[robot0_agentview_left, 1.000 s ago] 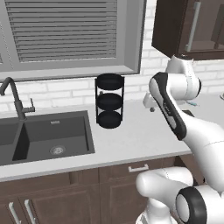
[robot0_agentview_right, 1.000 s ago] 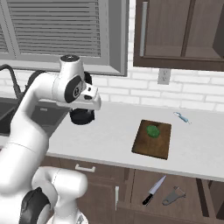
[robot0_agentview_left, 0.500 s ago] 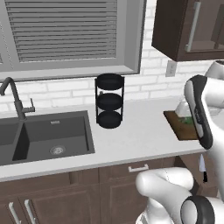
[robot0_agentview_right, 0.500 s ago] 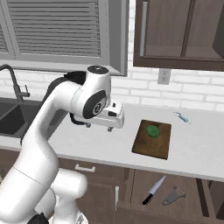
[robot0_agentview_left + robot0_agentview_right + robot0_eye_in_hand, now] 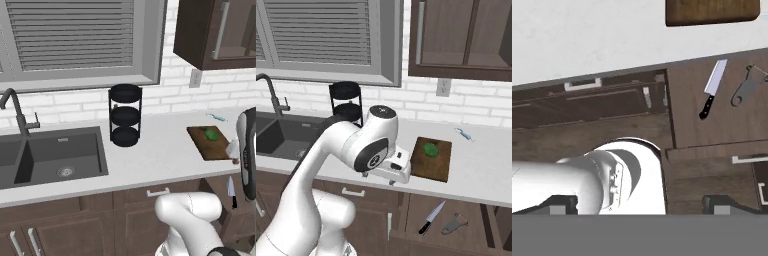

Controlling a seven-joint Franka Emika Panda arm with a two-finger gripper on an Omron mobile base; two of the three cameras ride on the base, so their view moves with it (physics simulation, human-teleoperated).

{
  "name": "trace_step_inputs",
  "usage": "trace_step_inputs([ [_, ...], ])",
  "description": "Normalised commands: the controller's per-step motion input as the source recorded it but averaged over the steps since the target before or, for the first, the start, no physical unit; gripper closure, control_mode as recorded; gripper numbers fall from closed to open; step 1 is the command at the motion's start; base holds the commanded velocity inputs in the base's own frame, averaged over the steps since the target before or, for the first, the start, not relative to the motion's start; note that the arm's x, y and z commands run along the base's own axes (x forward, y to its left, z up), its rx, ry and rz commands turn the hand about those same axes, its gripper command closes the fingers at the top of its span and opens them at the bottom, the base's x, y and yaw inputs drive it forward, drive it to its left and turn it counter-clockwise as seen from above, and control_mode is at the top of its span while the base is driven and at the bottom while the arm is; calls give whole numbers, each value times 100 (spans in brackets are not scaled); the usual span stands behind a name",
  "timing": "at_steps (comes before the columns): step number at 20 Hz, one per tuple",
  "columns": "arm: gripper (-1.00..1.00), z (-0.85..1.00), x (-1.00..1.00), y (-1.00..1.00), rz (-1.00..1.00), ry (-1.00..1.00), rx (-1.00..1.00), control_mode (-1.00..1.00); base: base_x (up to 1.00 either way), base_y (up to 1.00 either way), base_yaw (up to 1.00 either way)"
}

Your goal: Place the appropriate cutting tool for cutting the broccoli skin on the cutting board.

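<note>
One knife (image 5: 713, 88) lies diagonally, blade up-right in hand view; gripper (image 5: 639, 202) spread, empty.

Flat rectangular dark-brown cutting board (image 5: 431, 160) of grained matt wood, carrying a lumpy bright-green broccoli piece (image 5: 430, 149) with a dull, rough surface. Pale grey bench (image 5: 150, 160), smooth and matt like stone. Black three-tier rack (image 5: 125, 121) of thin matt metal (tiers look slightly satin). In the open drawer, a knife (image 5: 712, 88) with bright polished metal blade and black plastic-looking handle, beside a grey metal peeler (image 5: 746, 86). Dark matt sink (image 5: 50, 157).
</note>
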Motion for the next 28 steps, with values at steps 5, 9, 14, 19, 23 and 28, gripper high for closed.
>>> trace_step_inputs([
  [5,-100,-61,-31,-26,-1,1,0,-100,0,0,0],
  [9,-100,-59,-5,-32,0,2,0,-100,0,0,0],
  [14,-100,-39,17,-45,0,9,1,-100,0,0,0],
  [19,-100,-29,33,-35,0,8,0,-100,0,0,0],
  [23,-100,-32,15,-38,2,3,5,-100,0,0,0],
  [28,-100,-43,4,-33,3,0,8,-100,0,0,0],
])
